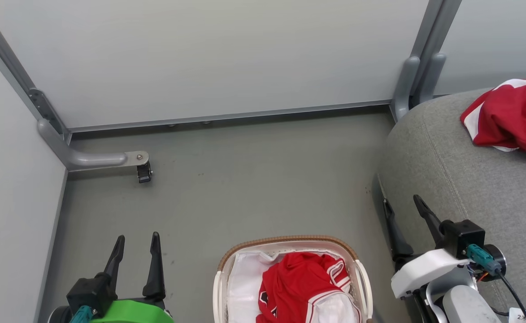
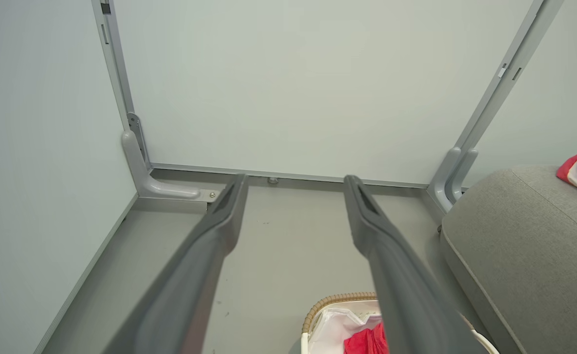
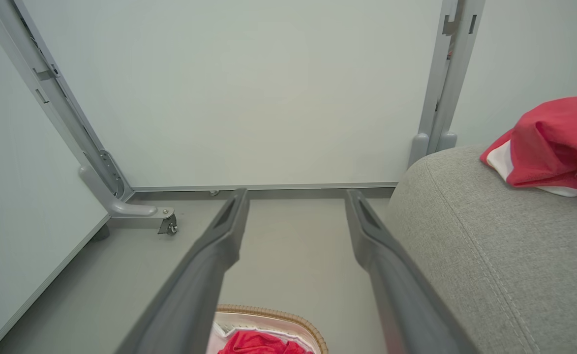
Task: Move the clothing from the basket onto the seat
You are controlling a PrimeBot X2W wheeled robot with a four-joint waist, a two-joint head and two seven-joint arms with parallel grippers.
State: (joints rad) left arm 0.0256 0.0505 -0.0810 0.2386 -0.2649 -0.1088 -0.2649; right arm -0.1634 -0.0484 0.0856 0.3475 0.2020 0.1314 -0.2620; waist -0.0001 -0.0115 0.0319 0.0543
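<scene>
- The left pincer (image 1: 137,236) sits at the lower left of the head view over bare floor (image 1: 245,188). Its two dark fingers are apart and hold nothing.
- The right pincer (image 1: 400,200), at the lower right, also has its fingers spread and empty, at the left edge of the grey seat (image 1: 451,170).
- Between the two arms the basket (image 1: 289,240) stands on the floor, brown woven rim up, with a white liner (image 1: 245,282) inside.
- The clothing (image 1: 301,282), red with white stripes, lies crumpled in the basket on the liner, toward its right half.
- The seat rises to the right of the basket.
- A second red garment (image 1: 509,116) with white panels lies bunched on top of the seat, farther back.
- Behind all this, pale wall panels (image 1: 222,58) meet the floor, and a grey frame foot with a caster (image 1: 144,173) juts out at the far left.
</scene>
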